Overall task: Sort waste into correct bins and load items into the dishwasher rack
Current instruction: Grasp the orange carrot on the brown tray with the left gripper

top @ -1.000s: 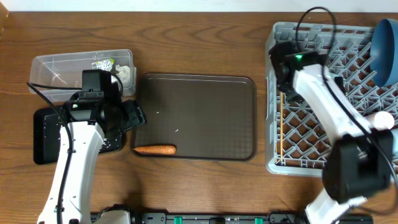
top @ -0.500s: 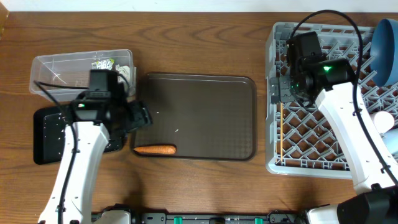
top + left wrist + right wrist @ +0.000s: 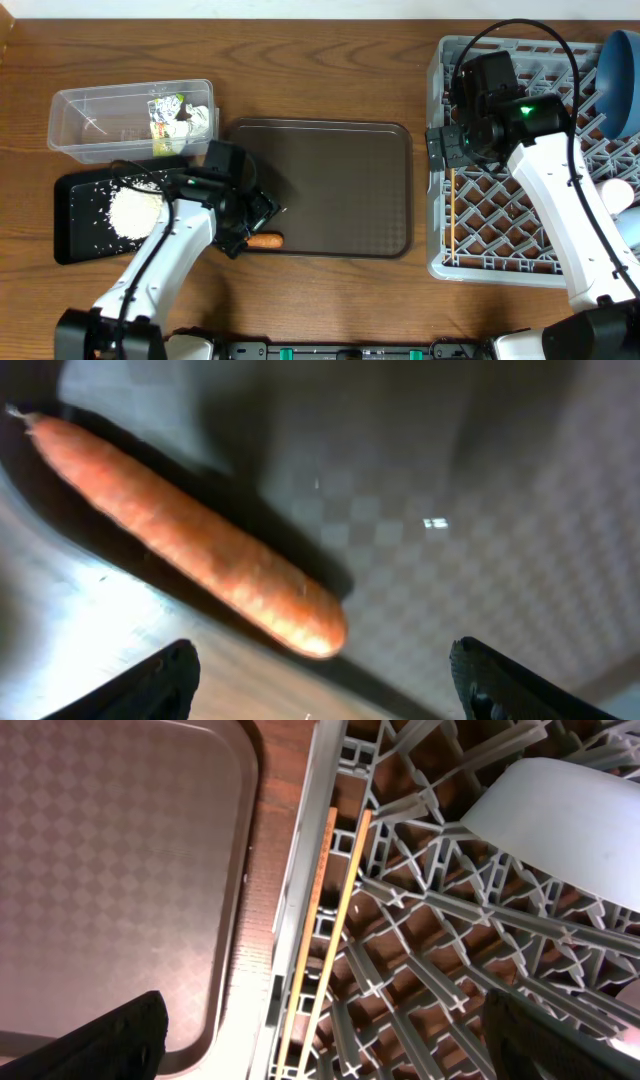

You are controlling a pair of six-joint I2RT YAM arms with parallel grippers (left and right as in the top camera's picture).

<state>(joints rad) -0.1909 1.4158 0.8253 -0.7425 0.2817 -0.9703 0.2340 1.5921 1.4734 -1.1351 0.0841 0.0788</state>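
The orange carrot [image 3: 268,240] lies at the front left edge of the brown serving tray [image 3: 330,180]. In the left wrist view the carrot [image 3: 190,545] lies just ahead of my open, empty left gripper [image 3: 320,695], whose place in the overhead view [image 3: 255,222] is right over it. Loose white rice [image 3: 133,210] lies in the black tray [image 3: 72,222]. The clear tub [image 3: 90,125] holds the packet [image 3: 165,110] and paper scraps [image 3: 200,120]. My right gripper [image 3: 445,145] is open and empty over the left edge of the rack [image 3: 530,230], above the chopsticks [image 3: 325,920].
In the rack, the dark-blue plate [image 3: 622,80] stands at the far right, a pale cup [image 3: 615,192] and a light-blue bowl [image 3: 630,228] sit at the right edge, and the dark-blue plate shows pale in the right wrist view. Wooden table runs around the trays.
My left arm has swung from above the black tray to the carrot at the serving tray's front left, uncovering the rice. My right arm shifted left earlier and now holds still.
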